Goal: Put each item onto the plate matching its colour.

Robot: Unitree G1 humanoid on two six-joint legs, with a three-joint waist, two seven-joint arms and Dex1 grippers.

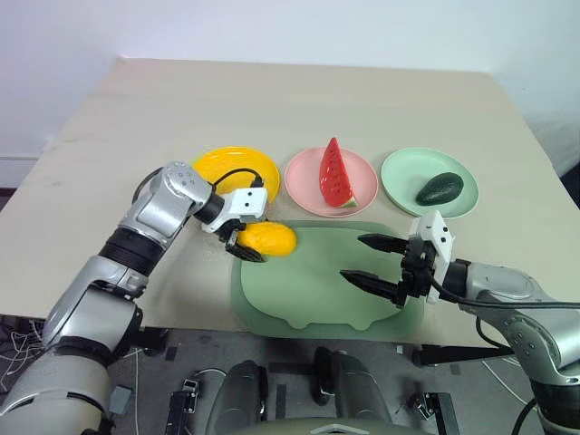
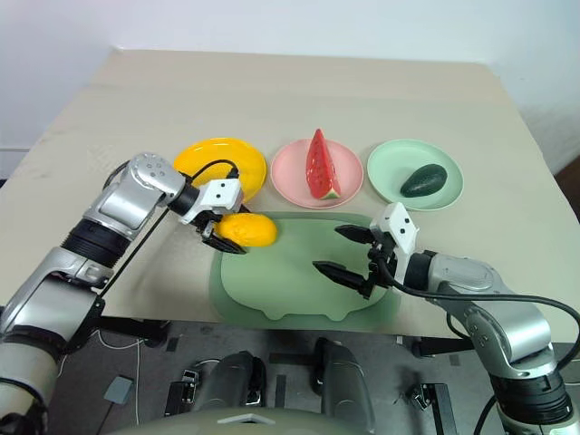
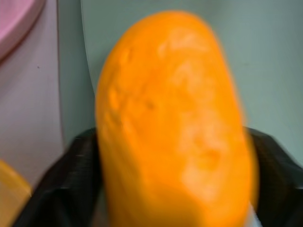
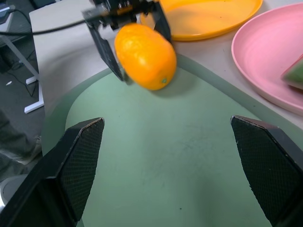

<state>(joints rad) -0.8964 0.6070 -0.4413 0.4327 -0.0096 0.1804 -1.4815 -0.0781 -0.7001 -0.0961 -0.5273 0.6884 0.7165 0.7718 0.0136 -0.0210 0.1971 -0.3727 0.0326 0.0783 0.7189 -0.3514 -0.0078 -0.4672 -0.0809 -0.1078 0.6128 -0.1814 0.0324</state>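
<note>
The yellow-orange mango (image 1: 269,238) lies at the far left corner of the green mat (image 1: 308,294), just in front of the bare yellow plate (image 1: 222,165). My left gripper (image 1: 256,238) reaches in from the left, its black fingers (image 4: 105,45) pressed on both sides of the mango (image 4: 144,56). The red watermelon wedge (image 1: 335,174) rests on the pink plate (image 1: 304,183). The dark avocado (image 1: 439,188) sits on the pale green plate (image 1: 406,172). My right gripper (image 1: 354,257) hovers open over the mat's right half, nothing between its fingers.
The three plates stand in a row across the beige table (image 1: 272,100), just beyond the mat. The mat reaches the table's near edge. Cables and floor show below the table's left side in the right wrist view.
</note>
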